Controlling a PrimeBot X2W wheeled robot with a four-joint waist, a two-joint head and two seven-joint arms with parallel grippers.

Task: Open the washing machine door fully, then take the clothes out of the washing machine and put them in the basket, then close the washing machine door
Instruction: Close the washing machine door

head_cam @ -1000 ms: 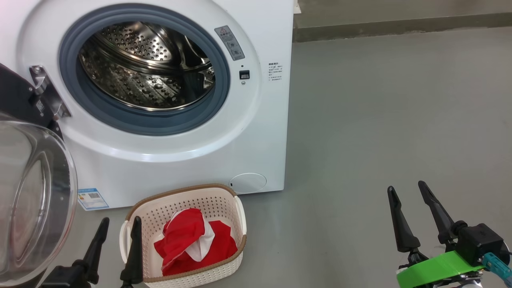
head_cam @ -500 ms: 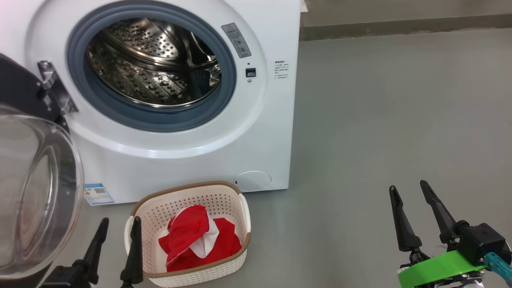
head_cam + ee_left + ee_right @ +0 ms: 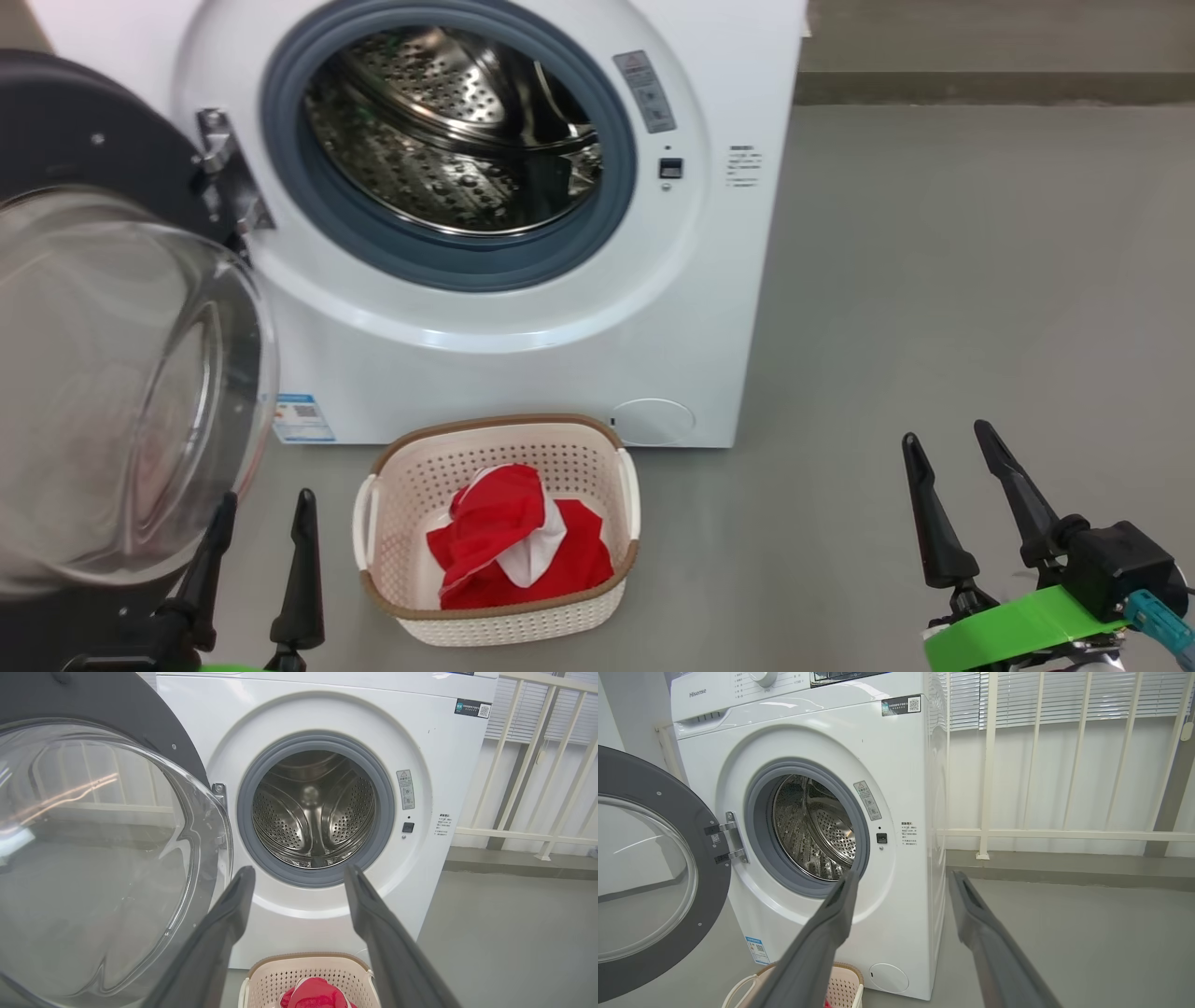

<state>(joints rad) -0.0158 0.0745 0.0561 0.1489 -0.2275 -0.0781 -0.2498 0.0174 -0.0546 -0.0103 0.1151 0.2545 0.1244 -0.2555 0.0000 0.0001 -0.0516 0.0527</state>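
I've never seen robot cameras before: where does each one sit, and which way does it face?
Head view: on the head, looking down at the washing machine and the basket; left gripper and right gripper show, open.
Left wrist: faces the drum squarely, between its fingers.
Right wrist: faces the washing machine at an angle, between its fingers.
Wrists share: the open washing machine door.

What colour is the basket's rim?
Brown, on a cream-white basket; head view shows it best.

The washing machine door [image 3: 112,392] runs off the left edge; the blue label [image 3: 302,418] is too small to read.
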